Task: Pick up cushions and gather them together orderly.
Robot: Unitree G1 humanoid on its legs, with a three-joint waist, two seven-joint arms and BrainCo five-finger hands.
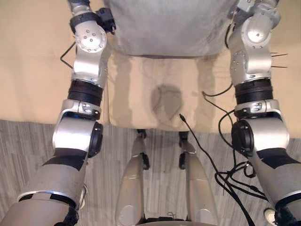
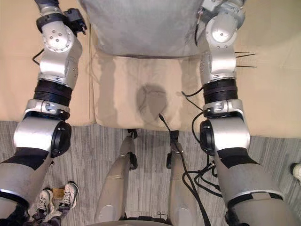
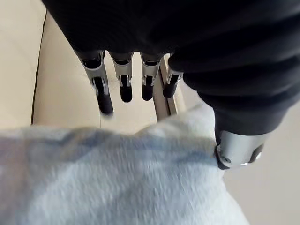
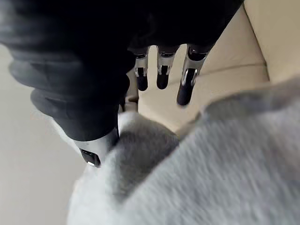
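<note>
And there it was, the grey cushion [image 1: 169,26] caught between both arms over the back edge of the sofa [image 1: 33,70], above the beige middle seat pad [image 1: 136,84]. The left hand [image 3: 123,82] lay flat against one side of it, fingers [image 3: 104,96] straight and side by side, reaching past the fabric toward the seat. The right hand [image 4: 161,70] did the same on the other side, fingers [image 4: 185,91] out straight, the cushion bunched against the palm. So that was a squeeze from both sides, with nothing curled round the cloth. Whether the cushion's lower edge rested on the seat pad or hung just clear of it, I could not tell. As for the score, one cushion was in hand and not yet set down. I judged the job to be somewhere in its placing stage, with lining up still to come. How many others waited or were already gathered, these views could not settle. For holders, the sofa was the only thing doing that work, and this one cushion was all it had near its seat. Down on the striped grey floor [image 1: 28,141] at the sofa's front edge, a person's shoes [image 2: 56,197] stood by the robot's left side.
</note>
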